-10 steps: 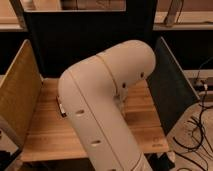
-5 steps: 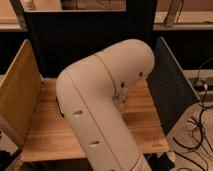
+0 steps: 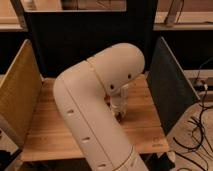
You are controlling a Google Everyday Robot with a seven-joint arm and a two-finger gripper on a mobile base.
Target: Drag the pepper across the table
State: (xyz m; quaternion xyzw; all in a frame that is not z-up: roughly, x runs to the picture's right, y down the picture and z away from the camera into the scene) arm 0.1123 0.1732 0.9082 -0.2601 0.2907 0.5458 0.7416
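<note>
Pepper: can't make it out in this view. No point to give; the arm covers the middle of the table.

Table (image 3: pixel 145 134): light-brown wood with plank grain running left-right. Bare wood shows at the near left, the near right and along the far edge on both sides of the arm.

Arm (image 3: pixel 90 117): big off-white link. It comes in from the near edge at bottom centre, rises up and far-left to a rounded elbow, bends far-right to a rounded end, then a thinner segment drops straight down toward the table.

Claw (image 3: pixel 119 115): at the bottom of that drop segment, right of table centre, roughly midway between the near and far edges. It sits low, at or just above the wood; can't tell if it touches. There's a dark patch at its tip; can't tell whether that is shadow, claw parts or an object. Apart, together or clamped on something: can't tell.

Surroundings:
- yellow panel (image 3: pixel 17 95) stands upright along the table's left edge, angled outward toward the near side.
- grey panel (image 3: pixel 170 85) stands upright along the right edge, also angled outward.
- black panel (image 3: pixel 75 45) closes off the far side.
- cables (image 3: pixel 197 132) lie loose on the floor right of the table, beyond the grey panel.
</note>
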